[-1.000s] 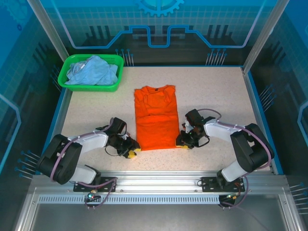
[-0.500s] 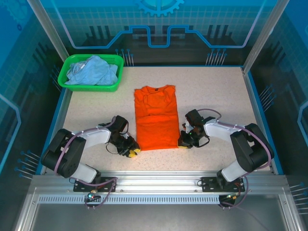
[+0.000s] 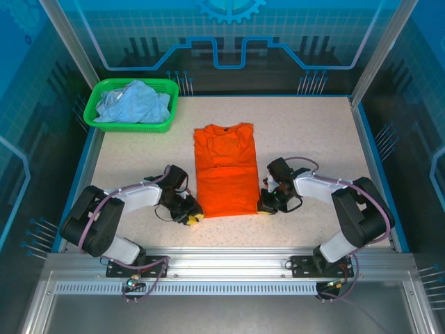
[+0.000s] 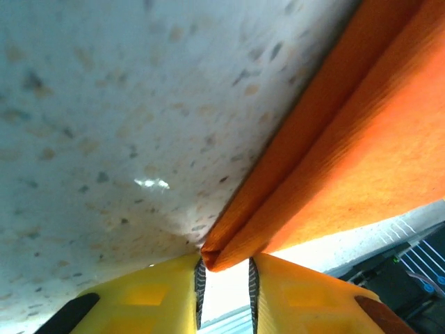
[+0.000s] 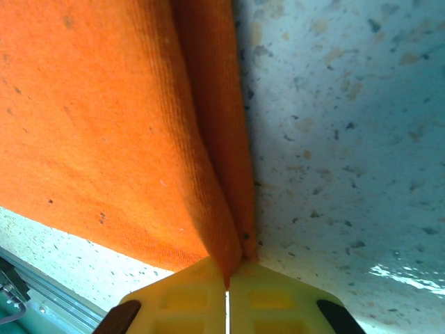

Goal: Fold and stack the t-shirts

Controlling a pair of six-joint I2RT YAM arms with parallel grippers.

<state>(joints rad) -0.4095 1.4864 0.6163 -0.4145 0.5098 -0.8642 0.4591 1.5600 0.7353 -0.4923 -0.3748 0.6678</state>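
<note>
So we're on the crosswise fold of the first shirt. The orange t-shirt (image 3: 224,170) lies flat in the middle of the tabletop (image 3: 320,139), collar pointing away from the arms. Its sleeves are already tucked in, so it's a long narrow rectangle. The pale blue t-shirt (image 3: 132,103) is bunched up in the green basket (image 3: 128,126) at the far left corner and hasn't been touched, so I'd say the job isn't even half done.

Both hands are down at the near hem, one on each corner. The left hand (image 3: 191,217) is on the near-left corner. In its wrist view the jaws are still apart but closing, and the doubled-over cloth corner is at the gap between their tips. To me that doesn't read as a grip yet. The right hand (image 3: 264,207) is on the near-right corner, pinched completely together with the folded edge running straight into the seam between the pads.

Next move, I reckon: finish closing the left jaws, then lift both corners together, carry the hem away from the arms toward the collar, and lay it down square. The hands need to rise evenly and keep the same spacing, or the thin cloth will skew or sag in the middle. The left jaws are still open, right at the tip of the corner, so that's the side I'd worry about slipping out.
</note>
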